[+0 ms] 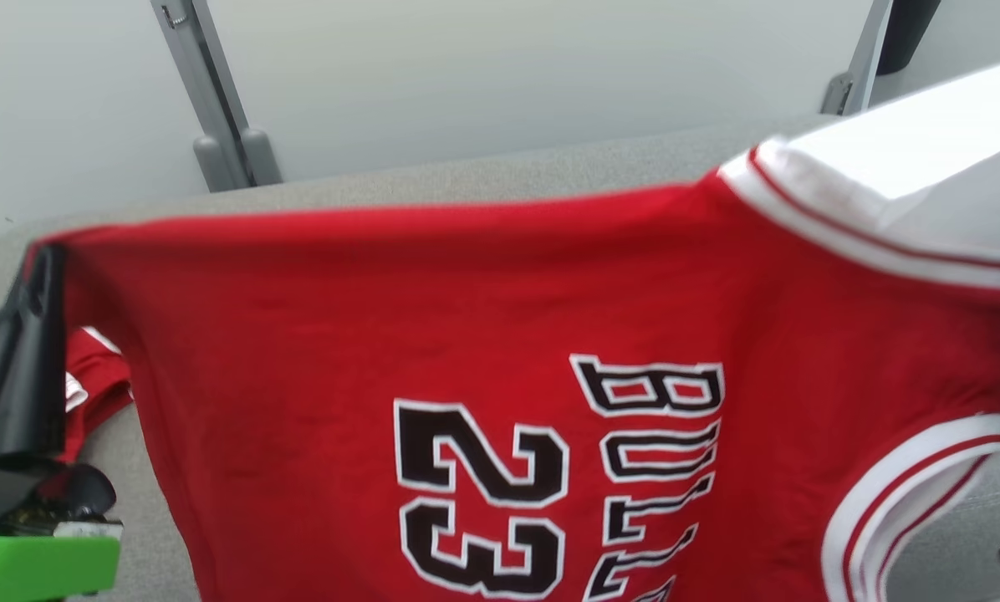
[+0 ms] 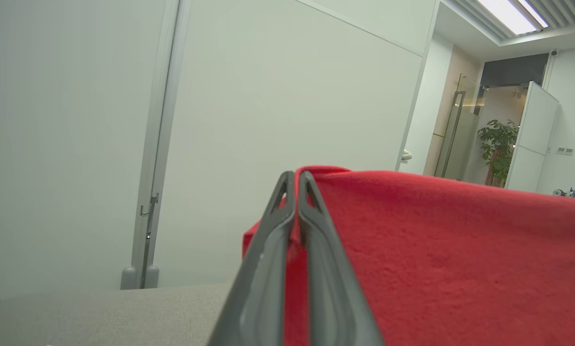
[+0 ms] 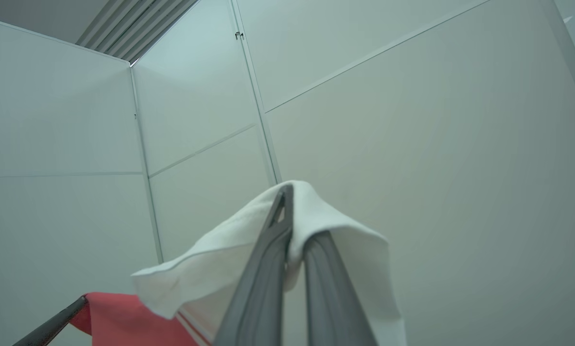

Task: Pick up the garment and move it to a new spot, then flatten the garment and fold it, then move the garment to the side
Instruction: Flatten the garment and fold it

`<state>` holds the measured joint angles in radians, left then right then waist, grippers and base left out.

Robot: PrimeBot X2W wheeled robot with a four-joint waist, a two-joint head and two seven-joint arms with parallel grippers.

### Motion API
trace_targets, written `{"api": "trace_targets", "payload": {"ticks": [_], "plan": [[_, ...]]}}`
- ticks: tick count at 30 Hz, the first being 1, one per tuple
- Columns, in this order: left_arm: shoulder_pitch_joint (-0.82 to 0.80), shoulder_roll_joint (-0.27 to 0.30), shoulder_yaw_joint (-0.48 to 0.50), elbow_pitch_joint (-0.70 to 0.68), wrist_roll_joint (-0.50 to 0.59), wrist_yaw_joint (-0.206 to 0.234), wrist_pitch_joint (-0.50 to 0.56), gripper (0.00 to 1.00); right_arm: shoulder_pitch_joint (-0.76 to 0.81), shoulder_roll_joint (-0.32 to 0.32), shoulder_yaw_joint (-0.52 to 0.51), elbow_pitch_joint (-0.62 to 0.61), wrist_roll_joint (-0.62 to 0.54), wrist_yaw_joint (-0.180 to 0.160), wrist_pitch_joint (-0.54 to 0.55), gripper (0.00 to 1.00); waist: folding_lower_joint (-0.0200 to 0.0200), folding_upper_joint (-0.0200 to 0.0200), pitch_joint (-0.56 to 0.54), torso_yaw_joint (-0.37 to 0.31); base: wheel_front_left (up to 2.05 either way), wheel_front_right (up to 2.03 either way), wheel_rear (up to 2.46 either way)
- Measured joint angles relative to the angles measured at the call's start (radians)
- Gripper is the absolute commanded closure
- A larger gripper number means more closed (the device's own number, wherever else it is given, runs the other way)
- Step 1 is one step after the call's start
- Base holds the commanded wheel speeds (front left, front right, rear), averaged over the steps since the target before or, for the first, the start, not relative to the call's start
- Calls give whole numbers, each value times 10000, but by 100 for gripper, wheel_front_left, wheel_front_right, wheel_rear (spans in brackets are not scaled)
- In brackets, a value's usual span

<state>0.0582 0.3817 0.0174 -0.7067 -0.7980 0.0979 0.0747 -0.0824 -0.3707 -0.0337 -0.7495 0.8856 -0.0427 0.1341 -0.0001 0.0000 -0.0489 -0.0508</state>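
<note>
Above the grey counter (image 1: 466, 184) the garment (image 1: 299, 334) hangs stretched between both arms: left fingers (image 2: 268, 259) pinch its red corner, right fingers (image 3: 263, 278) its white edge. Keep it taut and level while you lower it.

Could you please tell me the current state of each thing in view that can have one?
Jersey: held up, stretched out between both grippers, number side showing.
Left gripper: shut on the jersey's red edge.
Right gripper: shut on the jersey's white fabric.
Ceiling light: on.
</note>
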Motion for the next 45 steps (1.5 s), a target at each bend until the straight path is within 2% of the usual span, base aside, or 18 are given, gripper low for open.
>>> {"api": "trace_targets", "payload": {"ticks": [4, 8, 11, 15, 19, 23, 30, 38, 45], "plan": [[890, -44, 50, -104, -173, 92, 587, 100, 940, 362, 414, 142, 395, -211, 219, 100, 0, 0, 390, 8, 0, 0, 0], [1511, -82, 17, 351, -192, 132, 1045, 100, 1509, 734, 1076, 660, 635, -207, 299, 100, 0, 0, 871, 30, 0, 0, 0], [1523, -203, -251, 631, -692, 171, 1266, 100, 1585, 859, 1515, 1091, 679, -192, 370, 100, 0, 0, 1258, 50, 0, 0, 0], [1432, -65, -88, 1409, -414, 180, 1383, 100, 1400, 1051, 1898, 1588, 640, -63, 326, 100, 0, 0, 1796, 86, 0, 0, 0], [547, 353, 111, 2107, -21, 180, 1659, 100, 38, 1214, 2224, 2268, 355, 159, 249, 100, 1, 0, 2492, 107, 0, 0, 0], [-505, 529, -81, 2366, 33, 180, 1877, 100, -915, 1197, 2374, 2824, 58, 238, 251, 100, 1, 0, 3055, 104, 0, 0, 0], [-1927, 612, -598, 2894, 0, 128, 2242, 100, -2138, 1175, 2416, 3747, -416, 236, 265, 100, 0, 0, 3914, 141, 0, 0, 0], [-3995, 780, -1183, 3841, 180, -188, 2529, 100, -3997, 1118, 2370, 4790, -1005, 153, 360, 100, 1, 0, 5053, 314, 0, 0, 0], [-5689, 548, -1528, 4926, 98, -261, 2840, 100, -5951, 1099, 2477, 5745, -1407, 58, 608, 100, 1, 0, 6016, 582, 0, 0, 0]]}}
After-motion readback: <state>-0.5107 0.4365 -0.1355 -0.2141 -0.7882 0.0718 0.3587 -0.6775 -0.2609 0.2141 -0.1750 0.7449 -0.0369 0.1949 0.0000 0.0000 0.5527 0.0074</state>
